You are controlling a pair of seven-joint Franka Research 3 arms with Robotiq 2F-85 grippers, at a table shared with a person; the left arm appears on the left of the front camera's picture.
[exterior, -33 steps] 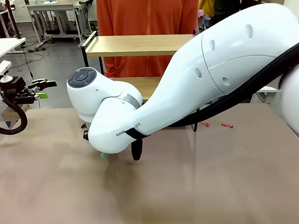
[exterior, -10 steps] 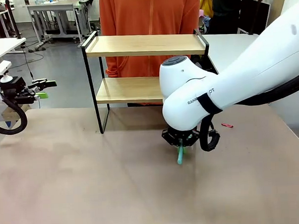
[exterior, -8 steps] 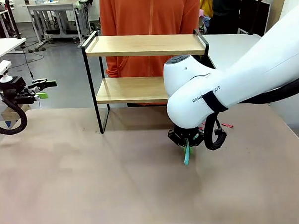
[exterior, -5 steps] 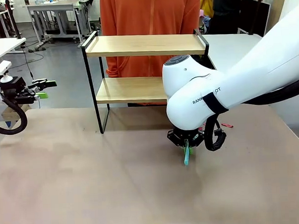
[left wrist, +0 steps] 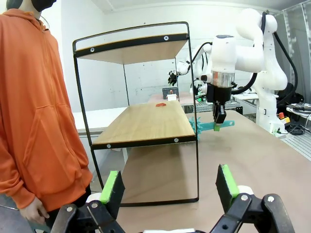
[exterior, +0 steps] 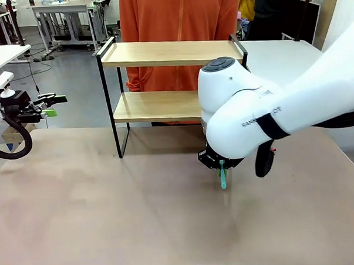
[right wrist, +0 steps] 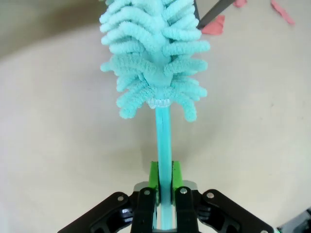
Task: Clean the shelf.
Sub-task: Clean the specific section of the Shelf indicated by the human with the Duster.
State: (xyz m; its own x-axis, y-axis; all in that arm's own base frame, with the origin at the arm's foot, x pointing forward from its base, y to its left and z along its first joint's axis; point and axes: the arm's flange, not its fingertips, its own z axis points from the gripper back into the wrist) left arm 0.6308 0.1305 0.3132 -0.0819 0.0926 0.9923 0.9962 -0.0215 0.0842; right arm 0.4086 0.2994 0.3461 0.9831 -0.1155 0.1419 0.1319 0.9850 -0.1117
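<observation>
Shelf (exterior: pixel 162 54) stands at the far edge of the table (exterior: pixel 81 219), before the person (exterior: pixel 178 15). Right gripper (right wrist: pixel 164 187), clamped on the duster (right wrist: pixel 156 63) handle, hangs beside its lower right. Left gripper (left wrist: pixel 169 189): fingers apart, empty. Risks: the thin handle may pivot under pressure, and the arm may knock the frame.

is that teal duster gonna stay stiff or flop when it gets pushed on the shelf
The duster has a head of soft fuzzy fingers, so it will probably squash against the shelf. Its thin handle may bend a little. It seems light: the right gripper holds it by the handle alone.
</observation>
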